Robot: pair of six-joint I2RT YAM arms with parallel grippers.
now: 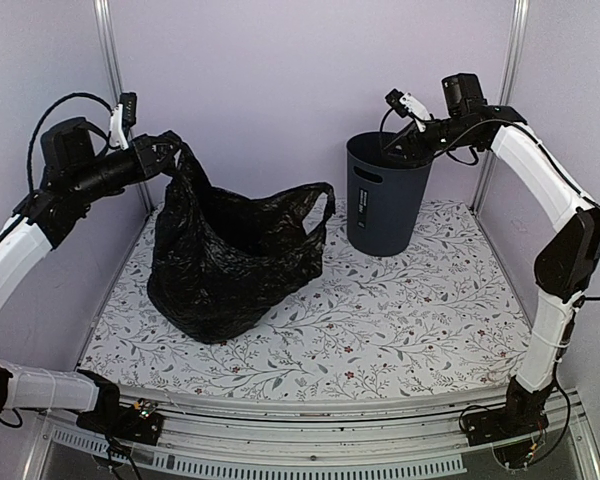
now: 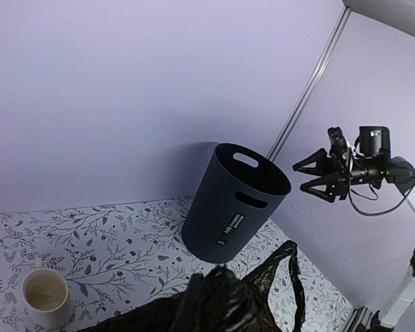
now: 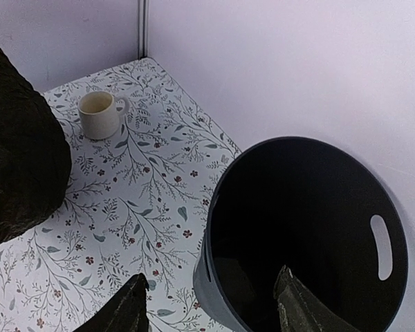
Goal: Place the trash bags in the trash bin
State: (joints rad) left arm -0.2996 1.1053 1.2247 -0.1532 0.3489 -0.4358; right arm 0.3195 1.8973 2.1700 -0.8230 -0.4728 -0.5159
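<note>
The black trash bag [image 1: 230,260] hangs wrinkled from my left gripper [image 1: 173,150], which is shut on its top edge and holds it up at the left; the bag's bottom rests on the table. One loop handle sticks out to the right. In the left wrist view the bag [image 2: 221,304] covers my fingers. The dark grey trash bin [image 1: 385,195] stands upright at the back right, empty inside [image 3: 304,228]. My right gripper [image 1: 400,145] is open above the bin's rim, one fingertip [image 3: 135,294] outside the wall and the other over the opening.
A small cream cup [image 3: 100,114] stands on the floral table [image 1: 380,320] near the back wall, behind the bag; it also shows in the left wrist view [image 2: 45,297]. Lilac walls and metal posts close in the back and sides.
</note>
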